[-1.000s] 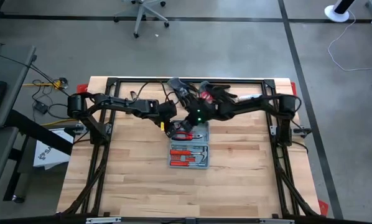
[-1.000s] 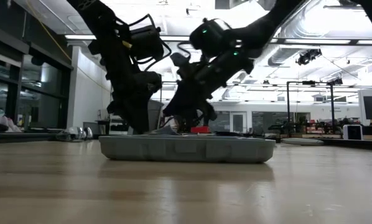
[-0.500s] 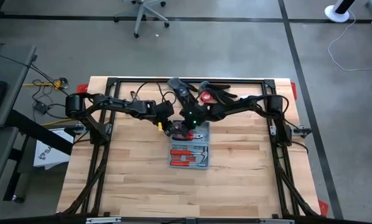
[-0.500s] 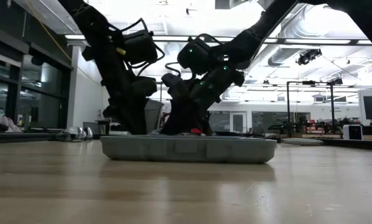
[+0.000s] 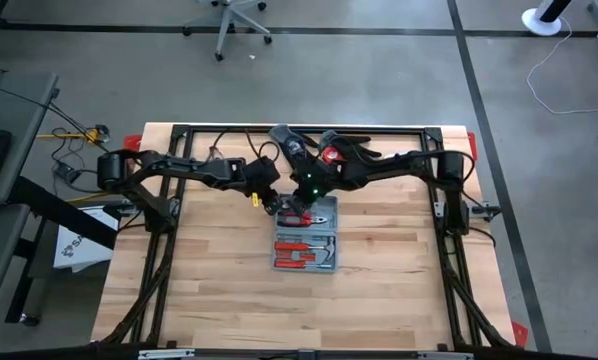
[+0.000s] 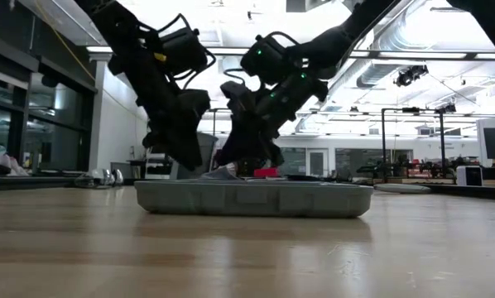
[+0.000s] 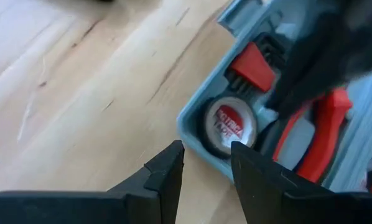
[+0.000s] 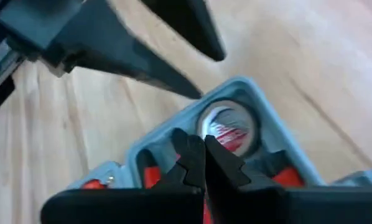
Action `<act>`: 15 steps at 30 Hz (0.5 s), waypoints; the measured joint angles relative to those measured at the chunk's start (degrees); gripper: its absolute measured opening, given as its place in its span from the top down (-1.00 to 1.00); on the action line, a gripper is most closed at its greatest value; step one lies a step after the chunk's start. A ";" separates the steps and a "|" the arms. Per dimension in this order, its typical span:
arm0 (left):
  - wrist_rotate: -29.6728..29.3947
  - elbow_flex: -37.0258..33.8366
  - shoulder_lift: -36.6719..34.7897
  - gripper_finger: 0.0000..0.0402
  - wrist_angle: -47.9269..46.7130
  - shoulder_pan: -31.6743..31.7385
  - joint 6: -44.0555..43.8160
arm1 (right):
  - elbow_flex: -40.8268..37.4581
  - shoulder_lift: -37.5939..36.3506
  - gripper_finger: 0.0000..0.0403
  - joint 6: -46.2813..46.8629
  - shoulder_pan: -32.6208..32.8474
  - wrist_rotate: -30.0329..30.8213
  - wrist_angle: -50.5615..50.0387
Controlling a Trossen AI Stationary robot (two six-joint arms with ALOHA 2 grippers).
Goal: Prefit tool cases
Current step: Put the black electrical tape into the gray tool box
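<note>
From above, we see the open tool case [image 5: 304, 238] mid-table on the pale wooden table [image 5: 209, 290], both grippers at its far end. At table height, it lies flat. Our left gripper [image 7: 206, 168] hangs part open and empty beside the roll of electrical tape. Our right gripper [image 8: 203, 163] is closed, seemingly pressing a tool down; fitting looks unfinished.

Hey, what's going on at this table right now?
Two robot arms are working over an open tool case lying flat on the wooden table. Both grippers meet at its far corner, by a round roll of electrical tape. The left gripper hovers there open, holding nothing. The right gripper is shut, its tip down among the red-handled tools.
</note>
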 joint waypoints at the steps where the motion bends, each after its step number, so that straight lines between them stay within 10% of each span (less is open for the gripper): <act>1: 0.12 0.00 0.28 0.37 0.61 -0.02 0.28 | 0.00 -0.01 1.00 -0.34 -0.04 0.14 -0.46; 15: 5.78 0.31 8.71 0.37 5.37 0.37 2.82 | 0.17 4.46 1.00 -1.35 -0.19 -0.81 -1.77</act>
